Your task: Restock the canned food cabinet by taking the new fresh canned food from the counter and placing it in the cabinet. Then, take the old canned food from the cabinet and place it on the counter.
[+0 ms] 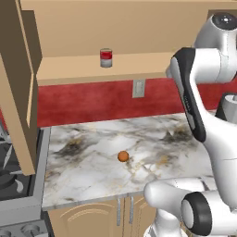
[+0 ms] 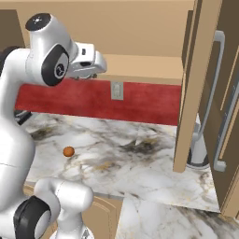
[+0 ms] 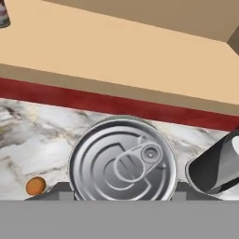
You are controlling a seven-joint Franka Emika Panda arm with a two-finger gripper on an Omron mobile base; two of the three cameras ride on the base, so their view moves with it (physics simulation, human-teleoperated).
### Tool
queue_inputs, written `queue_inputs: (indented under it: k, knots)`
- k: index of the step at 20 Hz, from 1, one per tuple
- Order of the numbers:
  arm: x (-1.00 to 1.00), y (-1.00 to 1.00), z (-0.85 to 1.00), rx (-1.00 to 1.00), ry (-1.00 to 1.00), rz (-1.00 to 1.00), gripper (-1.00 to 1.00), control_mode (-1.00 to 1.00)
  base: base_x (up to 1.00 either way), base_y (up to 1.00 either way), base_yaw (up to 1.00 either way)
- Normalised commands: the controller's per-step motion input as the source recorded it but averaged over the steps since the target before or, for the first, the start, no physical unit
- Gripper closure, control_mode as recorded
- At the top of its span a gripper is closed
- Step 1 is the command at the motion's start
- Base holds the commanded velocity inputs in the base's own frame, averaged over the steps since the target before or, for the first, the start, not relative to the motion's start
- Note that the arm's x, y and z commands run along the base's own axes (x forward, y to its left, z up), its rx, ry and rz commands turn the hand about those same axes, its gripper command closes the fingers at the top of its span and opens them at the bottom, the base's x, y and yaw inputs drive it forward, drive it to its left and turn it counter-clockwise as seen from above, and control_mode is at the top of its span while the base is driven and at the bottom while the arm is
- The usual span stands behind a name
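Gripper (image 3: 122,198) clamping the flat round silver tin (image 3: 123,161) just short of the tan cabinet shelf (image 1: 139,65); upright red-and-white can (image 1: 106,58) on that shelf, unswapped.

Flat tin (image 3: 123,161), seemingly in the claw, before cabinet shelf (image 3: 116,56).

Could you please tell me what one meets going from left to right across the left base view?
Open cabinet door → red-and-white can on the shelf → orange ball on the counter → wall outlet → robot arm.
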Motion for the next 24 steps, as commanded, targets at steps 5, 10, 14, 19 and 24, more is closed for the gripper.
queue_inputs:
  k: [5,10,14,19,24]
  knots:
    - [0.59,-0.01,0.0,0.11,0.0,-0.02,1.0,-1.0,0.0,0.0,0.0]
    - [0.77,0.02,0.03,0.07,0.0,-0.08,1.0,-1.0,0.0,0.0,0.0]
    - [0.82,0.01,-0.07,0.03,0.0,-0.05,1.0,-1.0,0.0,0.0,0.0]
    - [0.82,0.0,-0.2,0.03,0.0,-0.04,1.0,-1.0,0.0,0.0,0.0]
    - [0.73,0.0,-0.27,0.04,0.0,-0.02,1.0,-1.0,0.0,0.0,0.0]
